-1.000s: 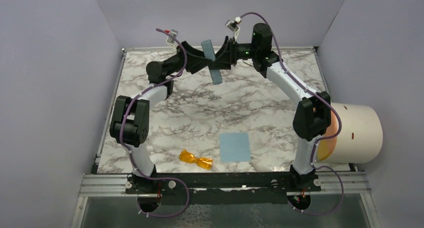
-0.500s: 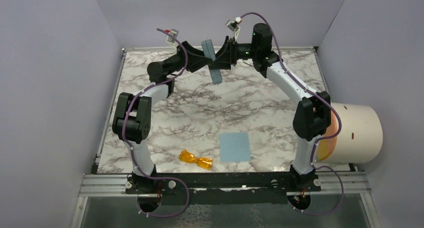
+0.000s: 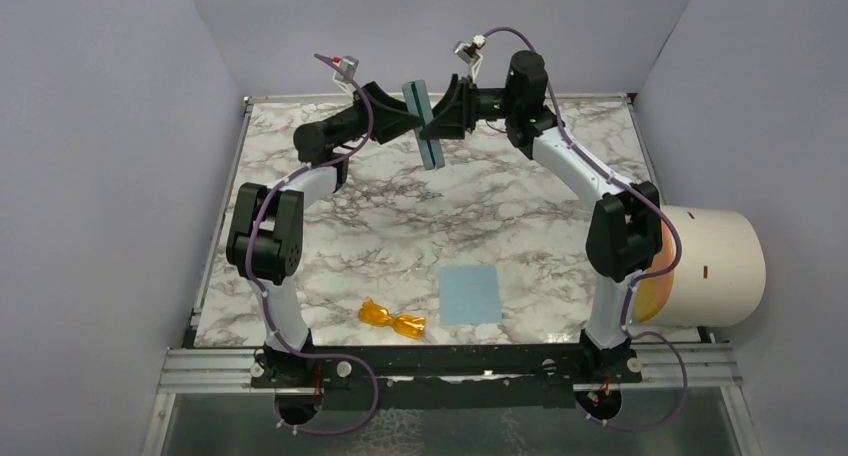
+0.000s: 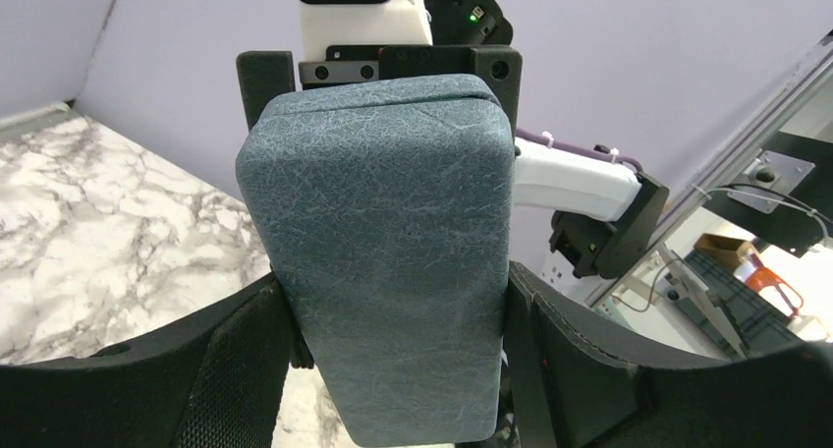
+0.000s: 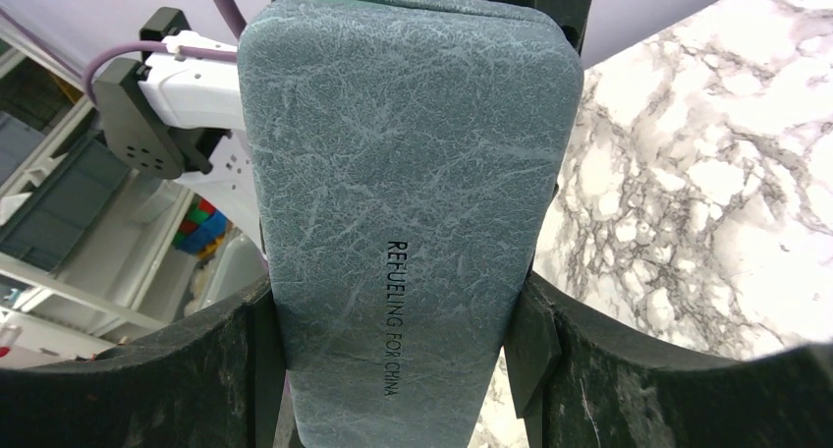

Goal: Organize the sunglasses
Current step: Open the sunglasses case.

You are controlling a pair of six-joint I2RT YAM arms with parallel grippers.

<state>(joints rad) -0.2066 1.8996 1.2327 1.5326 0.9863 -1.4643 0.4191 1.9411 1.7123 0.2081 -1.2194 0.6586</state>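
Left end effector (image 3: 408, 117) and right end effector (image 3: 440, 122) both clamp the blue-grey case (image 3: 429, 144) above the far tabletop (image 3: 520, 226); case-opening step, seemingly; next, pry the lid apart, sunglasses (image 3: 392, 319) untouched near front edge.

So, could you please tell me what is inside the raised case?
The case hides its inside; only its grey outer shell shows. The sunglasses lie outside it, on the table.

- Pale lavender walls (image 3: 100, 126) enclose the cell on three sides.
- A grey-veined white marble tabletop (image 3: 480, 216) lies between them.
- An aluminium rail (image 3: 200, 368) runs along its near edge.
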